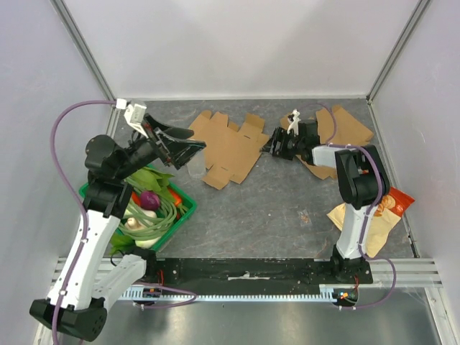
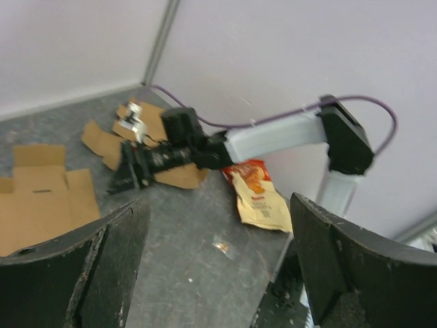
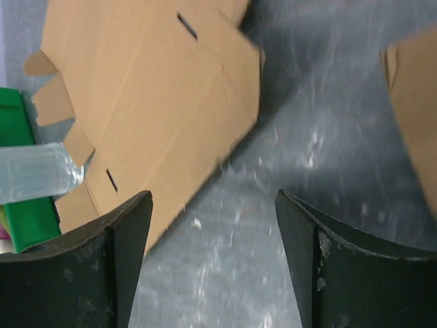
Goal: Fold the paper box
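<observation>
The paper box (image 1: 228,147) lies as a flat brown cardboard blank at the back middle of the table. It also shows in the right wrist view as the paper box (image 3: 150,89) and in the left wrist view as the paper box (image 2: 41,198). My left gripper (image 1: 194,141) hovers open high above the blank's left edge, and nothing sits between its jaws (image 2: 215,266). My right gripper (image 1: 268,144) is low at the blank's right edge and points left. It is open, with only bare table between its jaws (image 3: 213,260).
A second cardboard piece (image 1: 345,129) lies at the back right, under the right arm. A green basket (image 1: 185,210) of vegetables stands at the left, with a clear plastic cup (image 1: 194,169) beside it. A snack bag (image 1: 381,215) lies at the right. Enclosure walls ring the table.
</observation>
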### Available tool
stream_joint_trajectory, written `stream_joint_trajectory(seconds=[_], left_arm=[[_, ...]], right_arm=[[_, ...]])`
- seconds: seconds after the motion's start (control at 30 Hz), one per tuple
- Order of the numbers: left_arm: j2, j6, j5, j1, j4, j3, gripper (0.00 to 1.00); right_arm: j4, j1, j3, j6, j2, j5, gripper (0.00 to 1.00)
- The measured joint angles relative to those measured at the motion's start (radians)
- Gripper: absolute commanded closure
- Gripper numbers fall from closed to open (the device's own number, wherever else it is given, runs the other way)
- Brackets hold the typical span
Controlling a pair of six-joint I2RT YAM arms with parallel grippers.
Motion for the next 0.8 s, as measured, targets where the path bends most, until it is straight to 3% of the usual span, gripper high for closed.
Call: stream_joint_trajectory(seconds=[0.13, 0.33, 0.43, 0.47, 0.53, 0.67, 0.8], left_arm=[[0.024, -0.017, 0.003, -0.088, 0.005, -0.011, 0.20], [0.045, -0.020, -0.030, -0.295, 0.026, -0.024, 0.26], [0.078, -0.019, -0.064, -0.383, 0.027, -0.031, 0.28], [0.090, -0.019, -0.077, -0.400, 0.026, -0.032, 0.28], [0.126, -0.013, -0.107, -0.436, 0.022, -0.031, 0.28], [0.183, 0.004, -0.145, -0.459, -0.006, -0.014, 0.29], [0.233, 0.019, -0.179, -0.462, -0.040, 0.024, 0.28]], right_arm=[[0.068, -0.022, 0.099, -0.008, 0.107, -0.008, 0.29], [0.154, -0.040, 0.219, 0.002, 0.239, -0.027, 0.54], [0.208, -0.039, 0.231, 0.028, 0.275, -0.043, 0.76], [0.213, -0.039, 0.231, 0.031, 0.277, -0.045, 0.91], [0.217, -0.038, 0.231, 0.048, 0.278, -0.046, 1.00], [0.176, -0.037, 0.263, 0.040, 0.274, -0.045, 1.00], [0.003, -0.048, 0.283, 0.000, 0.169, 0.008, 1.00]])
